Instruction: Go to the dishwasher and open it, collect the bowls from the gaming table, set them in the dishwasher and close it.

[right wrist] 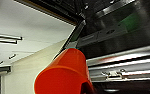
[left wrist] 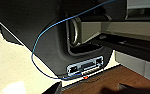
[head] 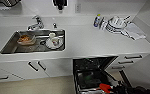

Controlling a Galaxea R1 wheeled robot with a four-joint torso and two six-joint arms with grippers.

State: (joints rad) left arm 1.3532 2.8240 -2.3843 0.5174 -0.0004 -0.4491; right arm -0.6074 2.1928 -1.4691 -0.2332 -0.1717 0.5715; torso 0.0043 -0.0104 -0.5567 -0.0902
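Already the dishwasher (head: 93, 72) stands open under the white counter (head: 91, 40), its door dropped flat so the dark racks can be reached from above. An orange bowl (right wrist: 63, 75) hangs over that door near the front edge, mouth tipped sideways, carried by the right gripper (head: 111, 88); this looks like the loading step, with the bowl brought low to slide into a rack. Something green (right wrist: 132, 21) shows deep inside. Whether the left gripper is wide or narrow, I cannot tell. Dirty dishes sit in the sink (head: 8, 48), well apart.
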